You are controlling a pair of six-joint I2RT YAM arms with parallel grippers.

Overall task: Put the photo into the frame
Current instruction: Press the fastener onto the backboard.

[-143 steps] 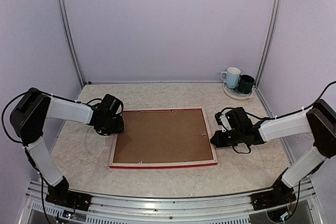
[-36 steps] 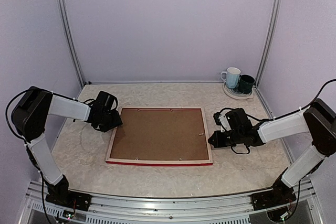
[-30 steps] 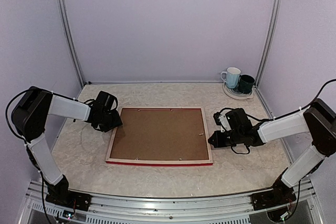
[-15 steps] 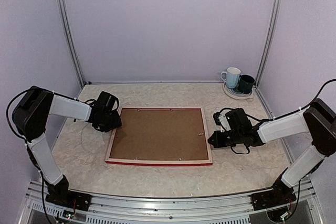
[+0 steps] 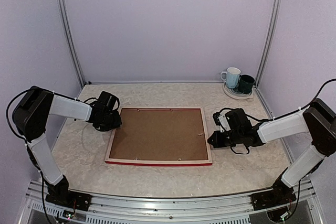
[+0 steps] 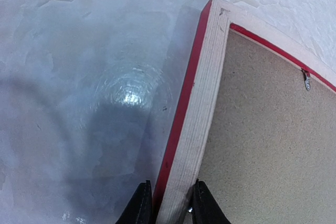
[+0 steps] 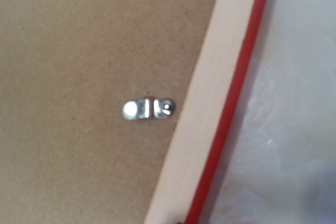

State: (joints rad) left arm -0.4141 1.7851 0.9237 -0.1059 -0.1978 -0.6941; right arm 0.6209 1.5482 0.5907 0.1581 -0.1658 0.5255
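Frame (image 5: 157, 161) flat, pale-wood back, red edge; left gripper (image 6: 170, 205) pinches it; right gripper (image 5: 211, 140) closed.

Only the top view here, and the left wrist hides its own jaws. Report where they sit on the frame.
Observer: Left jaws straddle the frame at its left rail, one outside, one inside over the board; pinching or not, I can't tell.
Operator: Check the clip by the right rail.
Observer: The clip lies flat, screw end toward the rail, tab over the board.
Operator: Look for the photo.
Observer: Neither wrist view shows the photo; only board inside the frame.
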